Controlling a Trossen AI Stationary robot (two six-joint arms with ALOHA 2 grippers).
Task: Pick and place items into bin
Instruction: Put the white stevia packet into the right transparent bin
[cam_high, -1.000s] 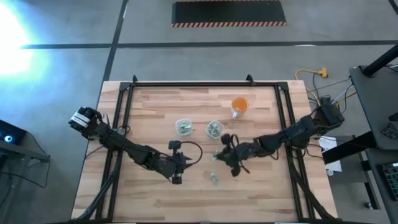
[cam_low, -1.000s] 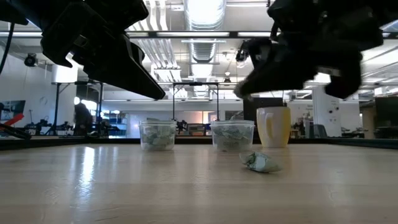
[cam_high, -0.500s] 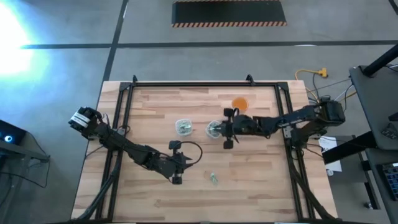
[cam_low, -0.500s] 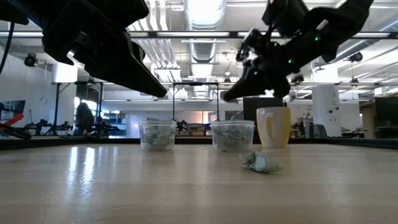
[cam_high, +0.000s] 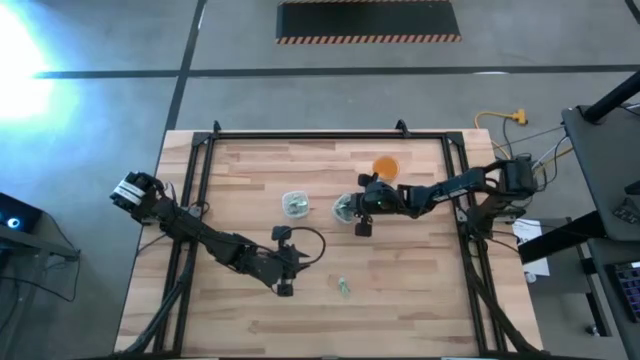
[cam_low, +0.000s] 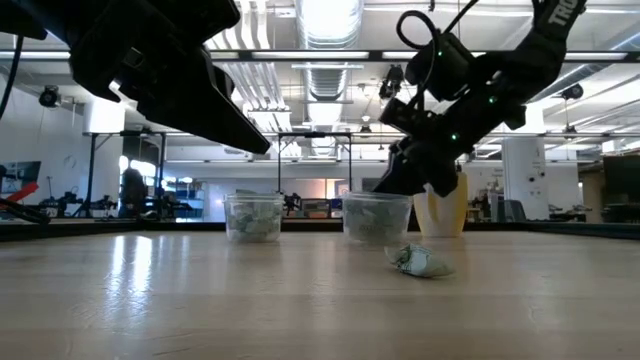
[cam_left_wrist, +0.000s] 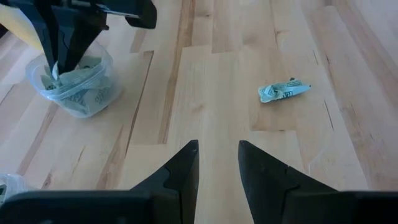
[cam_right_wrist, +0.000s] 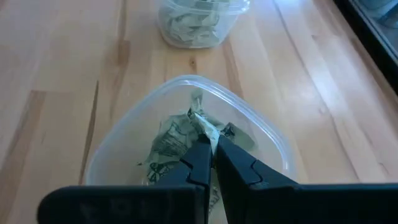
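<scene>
We see our right gripper (cam_right_wrist: 211, 144) pinching a wrapper piece (cam_right_wrist: 202, 122) over the near clear cup (cam_right_wrist: 261, 134); another filled cup (cam_right_wrist: 198, 22) stands beyond it.

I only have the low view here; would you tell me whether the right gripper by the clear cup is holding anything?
Observer: Yes, the right wrist view shows the right gripper shut on a wrapper piece over the clear cup.
Operator: Thank you. Is the left gripper open?
Observer: The left wrist view shows the left gripper open and empty.
Operator: Where is the loose piece from it?
Observer: From above, the loose piece lies apart from it, toward the right arm's side.
</scene>
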